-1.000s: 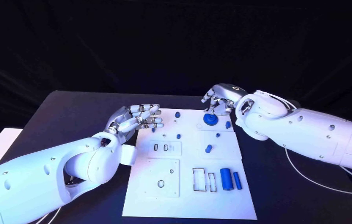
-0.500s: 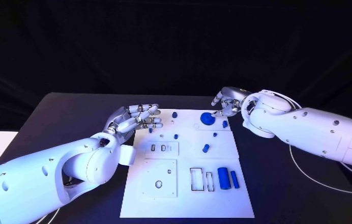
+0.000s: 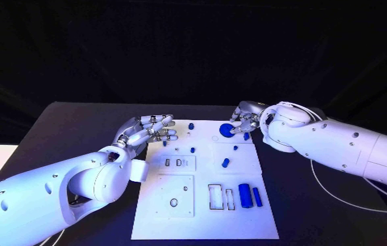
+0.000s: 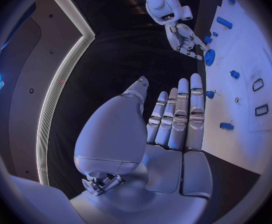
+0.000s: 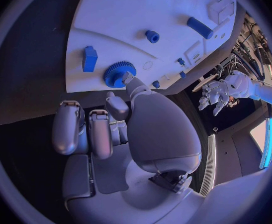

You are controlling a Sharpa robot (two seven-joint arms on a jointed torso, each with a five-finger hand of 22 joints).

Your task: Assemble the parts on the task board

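Observation:
The white task board [image 3: 182,209] lies in the middle of the black table. At its far right corner my right hand [image 3: 245,119] touches a blue gear [image 3: 226,129] with its thumb, low over the board. In the right wrist view the thumb lies on the blue gear [image 5: 116,73], next to a blue block [image 5: 90,58]. My left hand [image 3: 150,129] hovers at the board's far left corner with its fingers straight and apart, holding nothing. The left wrist view shows my left hand [image 4: 173,122] and, beyond it, my right hand [image 4: 184,37] at the gear [image 4: 209,57].
Small blue pegs [image 3: 191,126] and a short blue bar [image 3: 226,162] are spread over the board's far half. A thick blue cylinder [image 3: 245,195] and a thinner one [image 3: 257,197] lie near rectangular slots [image 3: 217,197] at the near right. Black table surrounds the board.
The camera has shifted a little. My right hand's fingers have shifted a little at the blue gear. The left hand has kept its pose.

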